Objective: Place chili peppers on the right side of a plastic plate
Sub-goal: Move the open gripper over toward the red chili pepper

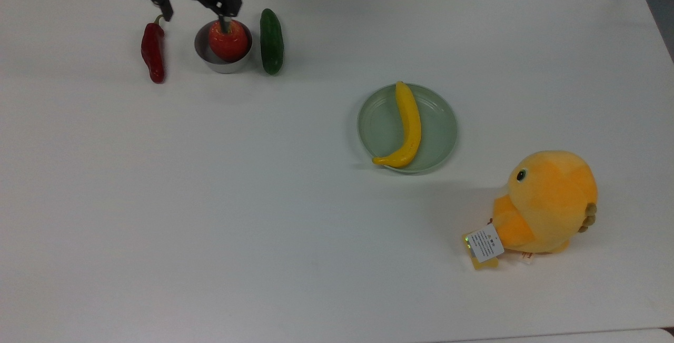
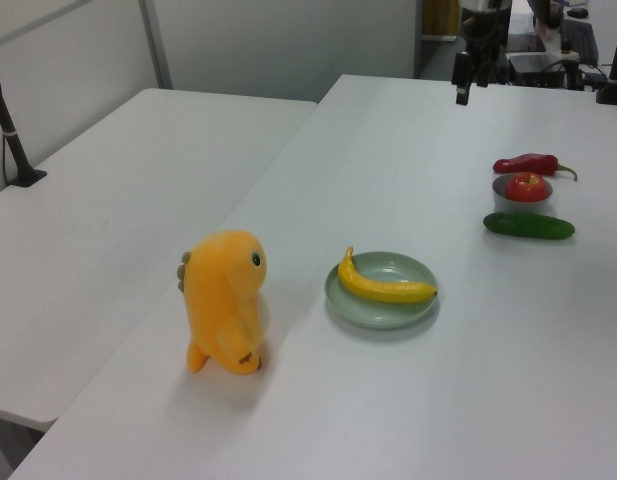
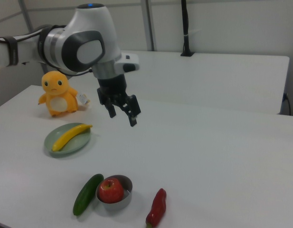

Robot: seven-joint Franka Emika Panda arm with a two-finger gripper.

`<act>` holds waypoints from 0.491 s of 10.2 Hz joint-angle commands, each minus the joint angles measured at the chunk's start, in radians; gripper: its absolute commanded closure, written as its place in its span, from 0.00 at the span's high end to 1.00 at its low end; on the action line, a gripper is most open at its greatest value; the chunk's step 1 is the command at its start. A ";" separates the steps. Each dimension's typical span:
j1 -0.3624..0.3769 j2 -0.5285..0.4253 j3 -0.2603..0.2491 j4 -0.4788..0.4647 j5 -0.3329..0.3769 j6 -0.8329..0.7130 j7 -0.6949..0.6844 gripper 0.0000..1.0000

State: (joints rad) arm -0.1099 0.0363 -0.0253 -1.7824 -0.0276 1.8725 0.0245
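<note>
Basically nothing done: my gripper [image 1: 195,6] hangs in the air with fingers apart and empty; the chili [image 1: 152,51] lies on the worktop [image 1: 210,201], well apart from the pale green plate [image 1: 442,132].
</note>
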 commanded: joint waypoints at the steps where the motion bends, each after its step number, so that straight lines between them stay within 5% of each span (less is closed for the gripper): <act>1: -0.056 -0.009 -0.001 -0.061 -0.046 -0.022 -0.063 1.00; 5: -0.152 0.020 -0.012 -0.115 -0.115 -0.019 -0.291 1.00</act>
State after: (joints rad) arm -0.2212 0.0508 -0.0307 -1.8697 -0.1117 1.8655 -0.1278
